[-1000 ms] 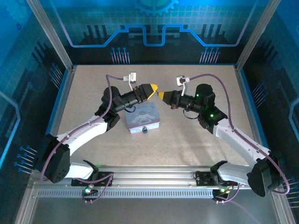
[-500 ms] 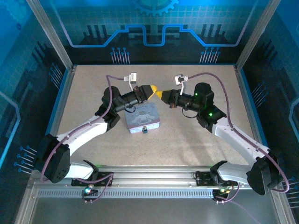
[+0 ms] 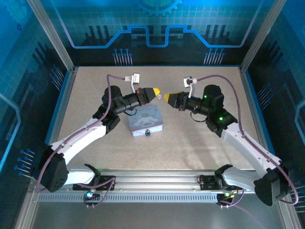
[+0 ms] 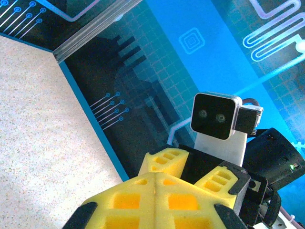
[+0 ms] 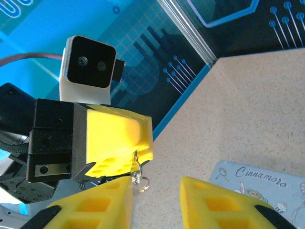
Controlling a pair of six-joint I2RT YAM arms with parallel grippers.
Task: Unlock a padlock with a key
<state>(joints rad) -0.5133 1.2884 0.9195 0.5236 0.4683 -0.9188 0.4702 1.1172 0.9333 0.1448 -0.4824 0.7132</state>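
Two arms nose to nose, left pincer [image 3: 153, 91] clamped on key [image 5: 135, 170], key hanging lengthwise downward, right pincer [image 3: 168, 98] agape

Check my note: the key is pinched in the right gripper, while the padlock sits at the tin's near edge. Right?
Not quite. The key is pinched in the left gripper, as the right wrist view shows; the right gripper is open. The padlock does sit at the tin's near edge.
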